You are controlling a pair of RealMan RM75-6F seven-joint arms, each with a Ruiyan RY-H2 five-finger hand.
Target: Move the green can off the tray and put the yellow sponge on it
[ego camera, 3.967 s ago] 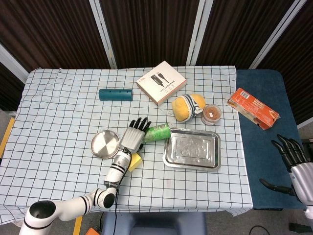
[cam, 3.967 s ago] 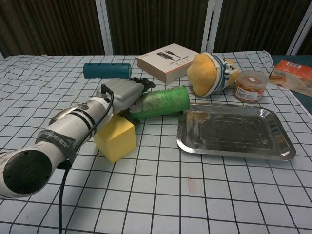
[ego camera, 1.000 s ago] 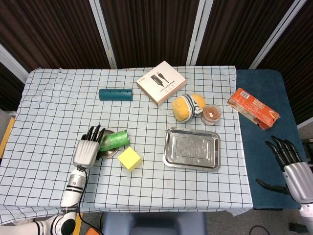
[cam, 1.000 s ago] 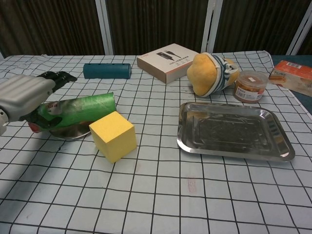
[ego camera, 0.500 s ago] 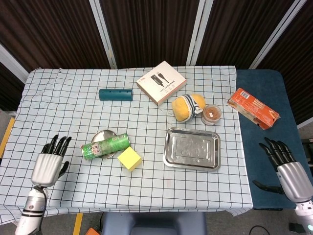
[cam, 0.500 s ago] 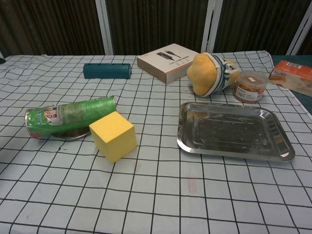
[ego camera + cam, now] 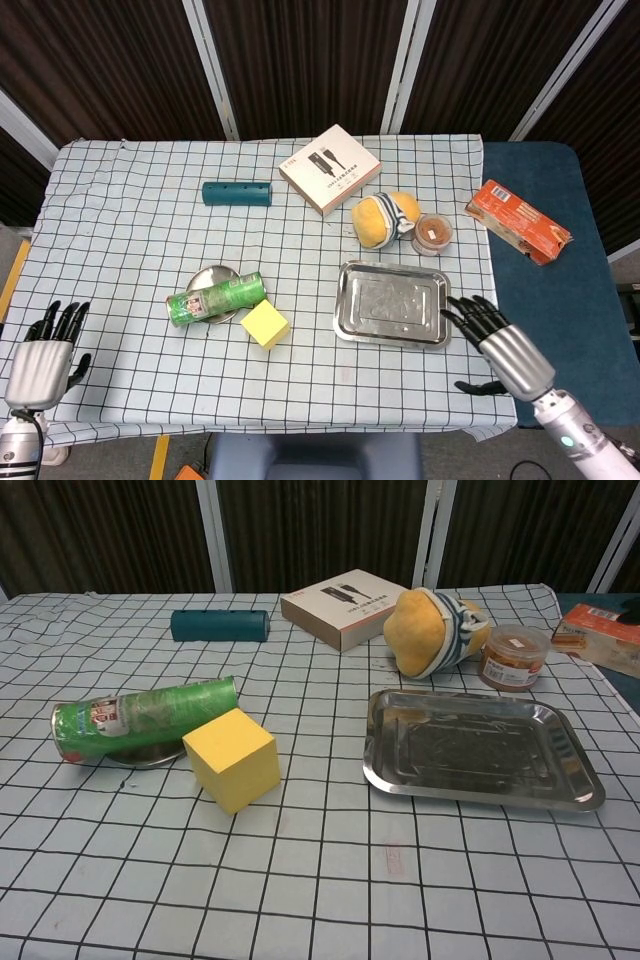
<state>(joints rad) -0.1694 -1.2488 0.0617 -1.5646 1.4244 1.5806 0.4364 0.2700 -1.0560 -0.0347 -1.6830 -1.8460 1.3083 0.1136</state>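
Observation:
The green can [image 7: 218, 297] [image 7: 146, 718] lies on its side across a small round metal dish [image 7: 212, 281], left of the tray. Touching its right end is the yellow sponge [image 7: 265, 324] [image 7: 232, 759], a cube on the cloth. The steel tray [image 7: 392, 303] [image 7: 480, 748] holds nothing. My left hand [image 7: 42, 357] hangs open off the table's front left corner, far from the can. At the tray's front right corner my right hand [image 7: 497, 346] is open, fingers spread over the table edge. The chest view shows only my right hand's fingertips, at its right edge.
Behind the tray sit a yellow plush toy [image 7: 384, 217] and a small brown-lidded tub [image 7: 433, 233]. A white box [image 7: 328, 168] and a teal cylinder [image 7: 237, 193] lie further back. An orange packet [image 7: 517, 221] rests on the blue surface at right.
My left hand has let go of the can on the dish and pulled back off the table's left front. My right hand has moved in from the far right to the tray's corner.

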